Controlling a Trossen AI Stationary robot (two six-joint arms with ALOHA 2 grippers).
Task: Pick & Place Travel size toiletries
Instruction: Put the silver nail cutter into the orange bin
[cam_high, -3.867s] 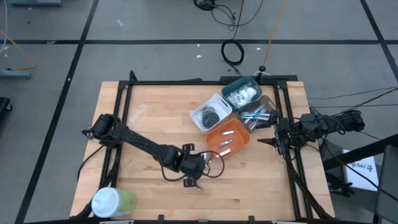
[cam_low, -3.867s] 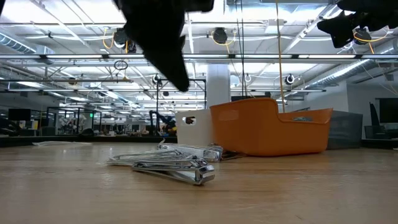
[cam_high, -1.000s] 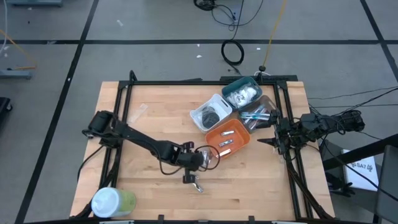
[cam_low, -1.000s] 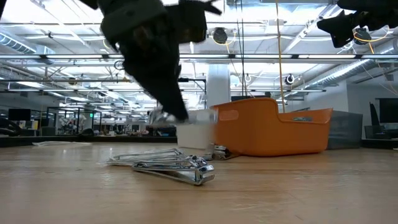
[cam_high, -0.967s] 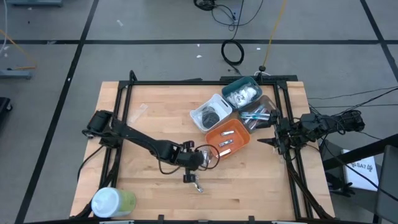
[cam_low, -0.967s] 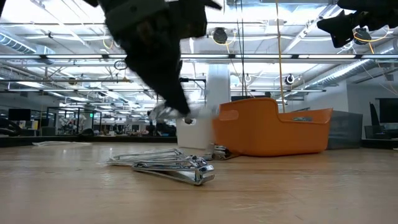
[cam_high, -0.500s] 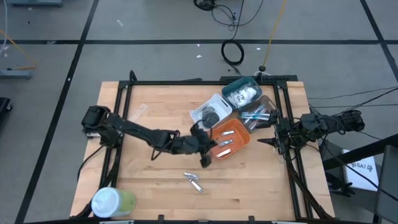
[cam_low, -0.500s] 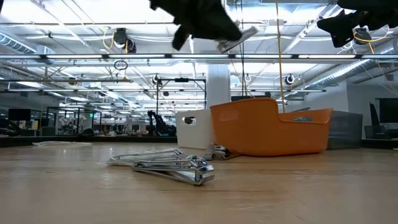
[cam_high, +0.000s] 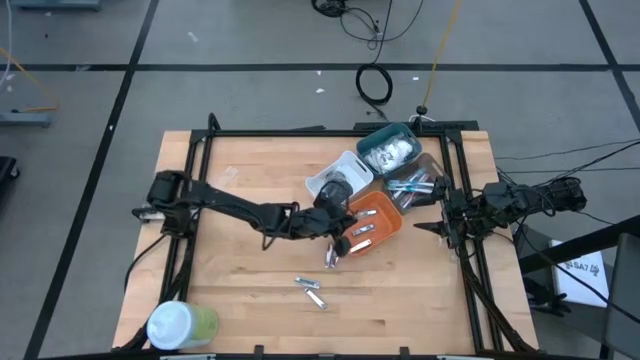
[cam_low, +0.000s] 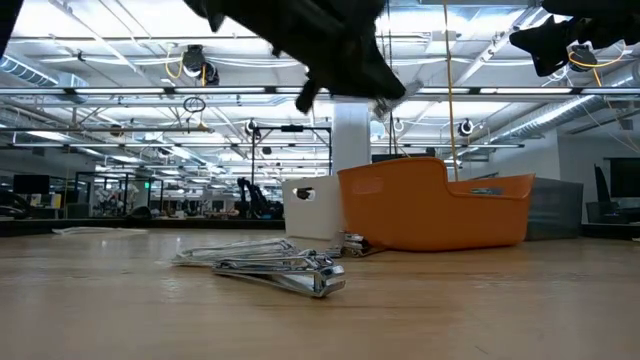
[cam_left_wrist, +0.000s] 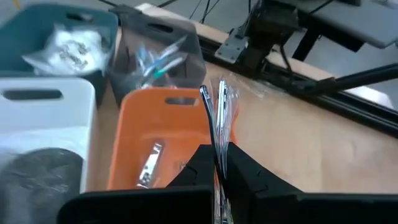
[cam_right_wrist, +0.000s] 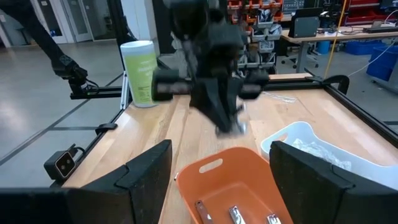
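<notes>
My left gripper (cam_high: 338, 240) is raised over the near-left rim of the orange bin (cam_high: 372, 222) and is shut on a silver nail clipper in a clear wrapper (cam_left_wrist: 217, 118); the low view shows it high above the table (cam_low: 382, 104). Two more silver clippers (cam_high: 312, 291) lie flat on the wood nearer the table's near edge (cam_low: 285, 270). The orange bin holds a few clippers (cam_left_wrist: 149, 163). My right gripper (cam_right_wrist: 230, 168) waits open at the table's right edge (cam_high: 445, 215). My left gripper pinches the wrapped clipper (cam_left_wrist: 219, 155) between its two fingers (cam_left_wrist: 200, 167), which lie along its length. The clipper's free end (cam_left_wrist: 214, 93) sticks out past the fingertips toward the table's right side. It is lifted clear, above the orange bin's rim.
A white bin (cam_high: 335, 180) with a dark disc, a teal bin (cam_high: 388, 150) with white packets and a dark bin (cam_high: 418, 185) with blue-white sticks stand beside the orange one. A large white-and-green cylinder (cam_high: 180, 325) stands at the near-left corner. A black frame (cam_high: 300, 133) rims the table.
My left gripper, shut on one clipper, has risen higher above the table and swung toward the far right, to the orange bin's near-left rim. The clipper is lifted clear and high. The two other clippers have stayed where they lay.
</notes>
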